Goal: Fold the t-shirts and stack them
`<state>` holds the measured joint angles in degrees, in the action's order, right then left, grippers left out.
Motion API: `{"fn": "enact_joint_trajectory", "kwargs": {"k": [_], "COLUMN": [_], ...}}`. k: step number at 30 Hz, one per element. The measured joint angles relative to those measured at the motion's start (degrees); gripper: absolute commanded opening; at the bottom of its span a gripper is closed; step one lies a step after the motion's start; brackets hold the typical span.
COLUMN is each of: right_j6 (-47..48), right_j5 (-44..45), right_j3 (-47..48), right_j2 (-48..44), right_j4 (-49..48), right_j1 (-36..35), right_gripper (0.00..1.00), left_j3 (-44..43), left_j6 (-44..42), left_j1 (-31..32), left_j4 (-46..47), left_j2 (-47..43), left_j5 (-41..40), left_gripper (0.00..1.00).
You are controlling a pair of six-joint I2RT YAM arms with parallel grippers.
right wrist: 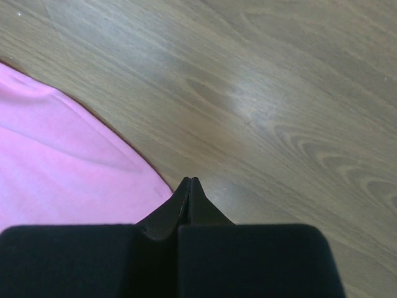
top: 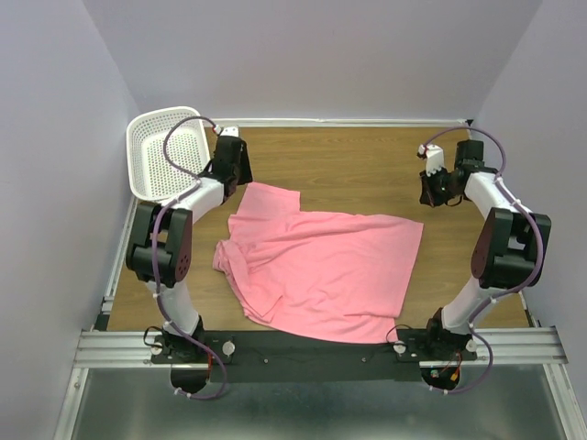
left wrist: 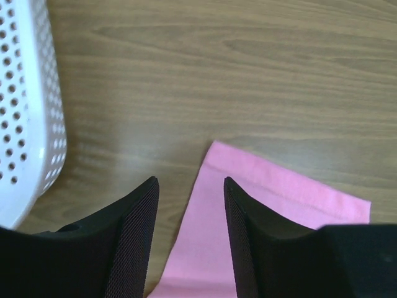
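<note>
Black left gripper (left wrist: 190,184) fingers spread, black right gripper (right wrist: 188,179) pressed together on nothing. A rumpled salmon-pink cotton t-shirt (top: 321,266) sprawls on the wood-grain table (top: 367,165), with pale lavender walls (top: 321,55) around.

I'm looking into a robot lab test cell: plain pale lilac walls (top: 321,55) are boxing in a wood-grain worktop (top: 358,170), and a slotted aluminium rail (top: 115,348) is carrying two cabled black-and-white arms (top: 165,240).

The left gripper (left wrist: 190,183) has its two fingers apart above the wooden table (left wrist: 217,74). A flat corner of the pink t-shirt (left wrist: 273,192) lies between them and extends right. The white basket (left wrist: 31,124) stands at the left.
</note>
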<state>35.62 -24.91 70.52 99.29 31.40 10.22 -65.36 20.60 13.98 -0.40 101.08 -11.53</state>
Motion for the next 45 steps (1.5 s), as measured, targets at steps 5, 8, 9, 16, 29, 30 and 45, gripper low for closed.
{"fn": "enact_joint_trajectory", "kwargs": {"k": [5,8,9,16,29,30,45], "right_j6": [0.5,0.9,1.2,1.5,1.4,1.4,0.0], "right_j5": [-1.0,-2.0,-2.3,-3.9,-4.6,-4.7,-5.6], "right_j3": [-0.3,-1.5,-2.3,-5.3,-6.8,-6.7,-4.9], "right_j2": [0.0,-1.0,-1.4,-1.6,-1.3,-1.0,6.5], "right_j4": [0.4,0.6,0.8,1.8,1.9,1.9,2.5], "right_j1": [0.5,0.7,0.7,1.4,3.2,3.2,3.3], "right_gripper": [0.44,0.46,0.47,0.47,0.49,0.49,0.01], "left_j3": [-8.6,-11.7,-12.6,-16.2,-18.2,-18.2,-21.4], "left_j6": [-3.1,-4.6,-5.0,-6.4,-7.6,-7.6,-6.6], "left_j1": [0.0,0.0,0.0,0.0,0.7,0.7,0.1], "left_j4": [-1.9,-4.0,-5.2,-9.6,-13.3,-13.4,-14.4], "left_j2": [7.9,11.9,13.4,18.0,18.6,18.6,16.1], "left_j5": [3.3,4.8,5.1,5.8,10.8,10.8,11.2], "left_gripper": [0.52,0.52,0.51,0.37,0.00,0.00,0.00]}}
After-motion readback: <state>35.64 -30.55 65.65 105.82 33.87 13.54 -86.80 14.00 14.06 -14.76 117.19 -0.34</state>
